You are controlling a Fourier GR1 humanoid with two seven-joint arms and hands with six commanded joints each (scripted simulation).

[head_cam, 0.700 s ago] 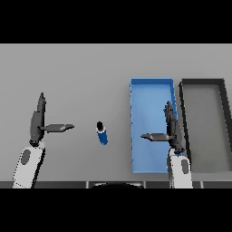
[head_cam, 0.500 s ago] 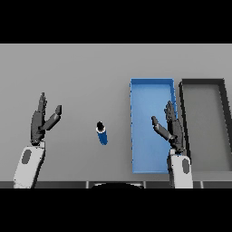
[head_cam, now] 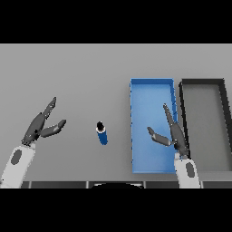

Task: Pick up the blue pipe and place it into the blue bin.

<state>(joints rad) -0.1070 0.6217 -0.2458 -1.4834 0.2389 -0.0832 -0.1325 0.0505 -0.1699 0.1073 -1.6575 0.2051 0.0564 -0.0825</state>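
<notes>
At the 9 o'clock side of the surface (head_cam: 90, 72), the left hand (head_cam: 40, 127) hovers with fingers straight and spread apart from the thumb, holding nothing. Its fingertips point toward 1 o'clock.

Near the centre of the view, the blue pipe (head_cam: 102, 133) lies on the surface, touched by neither hand. It lies at roughly 3 o'clock from the left hand and 9 o'clock from the right hand. Its long axis appears to run from 12 to 6 o'clock with a slight tilt, the dark end toward 12 o'clock; whether it stands upright or lies flat cannot be told for certain.

To the right, the blue bin (head_cam: 151, 84) rests on the surface with its long side running 12 to 6 o'clock. The pipe sits just outside the bin's left wall.

Over the lower part of the blue bin, the right hand (head_cam: 173, 132) hovers with fingers straight and thumb held apart, pointing toward 12 o'clock, holding nothing.

At the far right, a dark grey bin (head_cam: 203, 83) stands beside the blue bin.

Judgement: the left hand looks nearer to the pipe. The right hand, already over the bin, would have the shorter carry after grasping.
</notes>
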